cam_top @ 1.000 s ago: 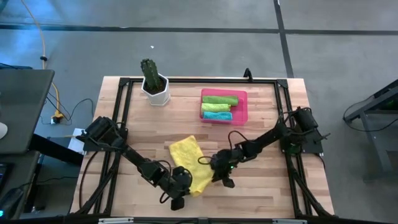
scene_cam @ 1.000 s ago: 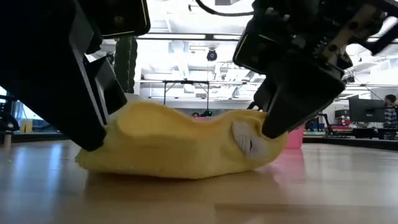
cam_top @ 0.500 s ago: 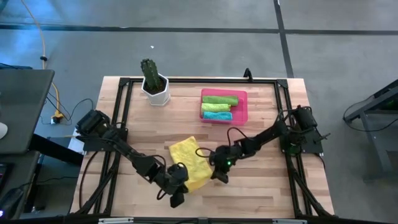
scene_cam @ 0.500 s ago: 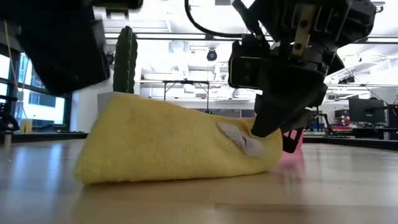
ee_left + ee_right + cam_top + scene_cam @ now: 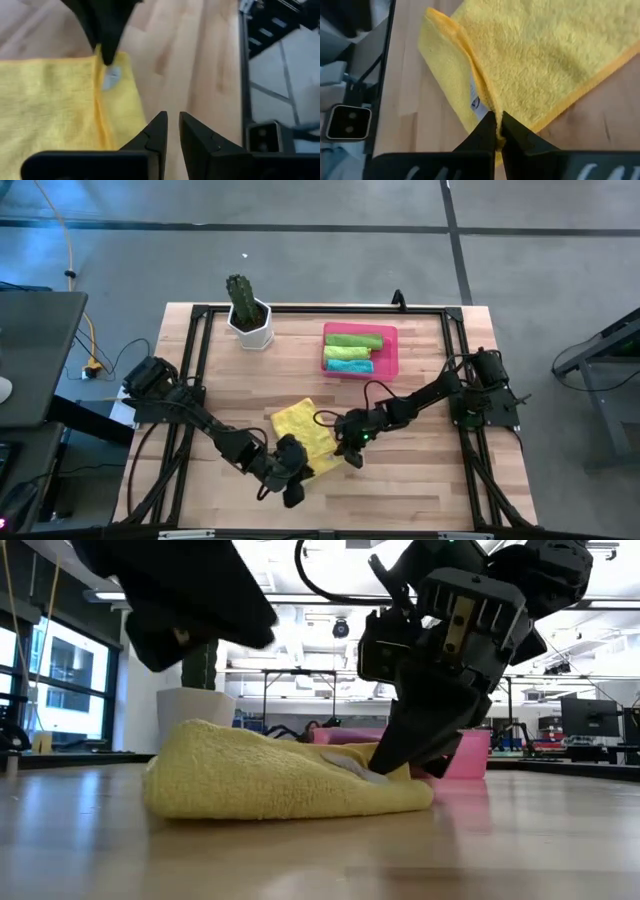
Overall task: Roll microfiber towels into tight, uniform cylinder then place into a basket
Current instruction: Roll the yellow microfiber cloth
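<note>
We see the yellow towel [image 5: 303,432] lying partly folded on the table [image 5: 420,470], well in front of the pink basket [image 5: 388,352]. The right gripper [image 5: 497,131] pinches its folded edge beside the white label [image 5: 476,101]; the left gripper [image 5: 171,131] hangs nearly closed, holding nothing, just beside the towel's near edge

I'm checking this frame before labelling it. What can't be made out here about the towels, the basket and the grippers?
- High view: the near edge of the yellow towel is covered by both arms.
- High view: the rolled towels in the pink basket hide the basket floor beneath them.
- Low view: the left gripper is cut off by the top edge.
- Right wrist view: the right gripper hides the fold it pinches.
</note>
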Robot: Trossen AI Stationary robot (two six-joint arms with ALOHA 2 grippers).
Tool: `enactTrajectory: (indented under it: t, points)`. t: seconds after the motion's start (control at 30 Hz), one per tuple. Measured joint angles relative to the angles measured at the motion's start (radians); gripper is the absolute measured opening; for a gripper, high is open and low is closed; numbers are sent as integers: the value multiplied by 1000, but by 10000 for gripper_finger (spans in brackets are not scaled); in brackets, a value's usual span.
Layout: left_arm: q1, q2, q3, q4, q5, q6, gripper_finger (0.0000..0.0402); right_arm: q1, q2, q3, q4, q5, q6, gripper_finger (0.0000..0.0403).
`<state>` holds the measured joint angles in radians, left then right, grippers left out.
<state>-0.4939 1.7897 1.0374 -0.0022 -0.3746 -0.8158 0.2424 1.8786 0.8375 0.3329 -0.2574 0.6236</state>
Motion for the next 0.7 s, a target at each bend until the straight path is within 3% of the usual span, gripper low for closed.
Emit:
enactTrajectory:
  t: [0.23,0.6,0.7]
  points:
    - [31,48,-1,-13,-25,8,39,15,0,0,-3,4,-80,0]
    - [34,165,0,24,73,-76,39,40,0,0,-17,31,-178,1]
    - [28,181,0,27,79,-91,39,40,0,0,-15,32,-268,21]
